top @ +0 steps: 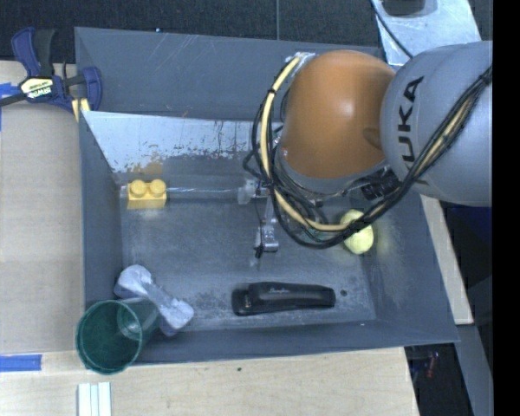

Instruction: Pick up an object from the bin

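Observation:
My gripper (264, 243) pokes out from under the arm's orange dome, over the middle of the bin floor. A black, long, flat thing like a stapler (283, 299) lies just in front of it near the bin's front wall, apart from it. A small yellow-green ball (360, 241) rests to the right of the gripper, partly behind the arm's cables. A yellow toy brick (146, 193) sits at the far left of the floor, well away from the gripper.
A grey bone-shaped thing (154, 298) lies at the front left corner beside a green cup (111, 334) that leans on the front rim. Bare floor stretches between the brick and the gripper.

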